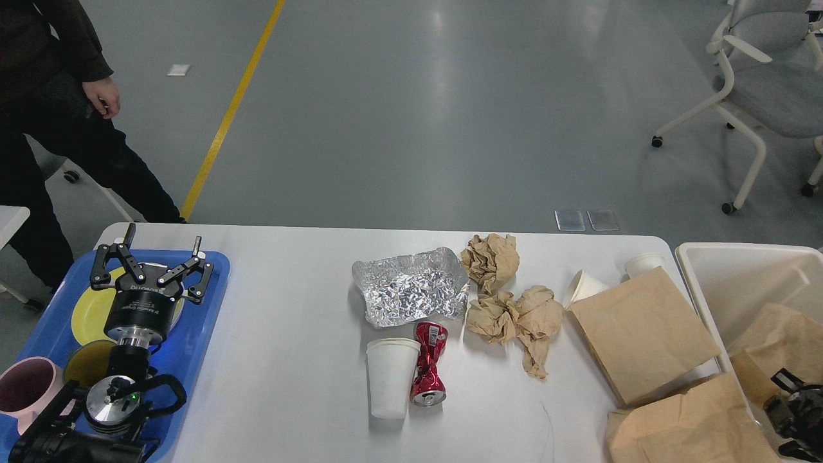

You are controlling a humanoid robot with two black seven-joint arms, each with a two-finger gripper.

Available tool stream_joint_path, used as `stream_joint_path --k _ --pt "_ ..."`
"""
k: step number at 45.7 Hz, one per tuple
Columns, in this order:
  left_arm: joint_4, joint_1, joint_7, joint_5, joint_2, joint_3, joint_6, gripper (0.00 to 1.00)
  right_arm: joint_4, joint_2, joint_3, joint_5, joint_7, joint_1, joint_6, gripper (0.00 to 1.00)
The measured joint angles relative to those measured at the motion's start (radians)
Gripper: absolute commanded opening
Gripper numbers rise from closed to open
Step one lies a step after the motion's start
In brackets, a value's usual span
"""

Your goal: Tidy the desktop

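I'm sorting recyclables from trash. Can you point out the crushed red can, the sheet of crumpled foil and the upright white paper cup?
crushed red metal can [429,364]: head view, on its pinched middle.
crumpled silver foil sheet [411,288]: head view, on its centre.
upright white paper cup [391,381]: head view, on its side wall.

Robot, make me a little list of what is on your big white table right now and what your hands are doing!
table: white rounded desktop
middle: crumpled silver foil sheet, white paper cup lying down, crushed red can
paper: crumpled brown paper balls, flat brown paper bags
left side: blue plastic tray with yellow plate
right side: cream plastic bin holding a brown bag
left hand: open, above the tray
right hand: by the bin, too dark to tell
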Motion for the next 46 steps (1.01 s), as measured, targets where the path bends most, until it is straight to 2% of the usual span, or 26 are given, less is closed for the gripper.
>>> stream_joint_path --k 1,2,8,18,33,39,46 --pt "0.000 0.000 0.000 0.000 0.000 0.000 0.000 0.96 0.000 0.001 0.001 0.000 0.000 -0.001 0.000 0.01" --pt "0.000 0.000 0.000 0.000 0.000 0.000 0.000 0.96 0.000 0.001 0.001 0.000 0.000 -0.003 0.000 0.12" --pt "0.000 0.000 0.000 0.000 0.000 0.000 0.000 0.96 0.000 0.000 -0.004 0.000 0.001 -0.012 -0.012 1.00" --pt "0.000 -0.001 0.000 0.000 0.000 0.000 0.000 0.96 0.005 -0.010 -0.004 0.000 0.001 -0.014 -0.110 1.00" --pt "0.000 -0.001 0.000 0.000 0.001 0.000 0.000 0.96 0.054 -0.047 -0.005 -0.002 0.002 0.018 -0.108 1.00" --pt "0.000 -0.001 0.000 0.000 0.001 0.000 0.000 0.96 0.134 -0.099 -0.011 -0.016 0.002 0.088 -0.039 1.00" --pt "0.000 -0.001 0.000 0.000 0.000 0.000 0.000 0.96 0.316 -0.203 -0.033 -0.074 0.002 0.281 0.117 1.00"
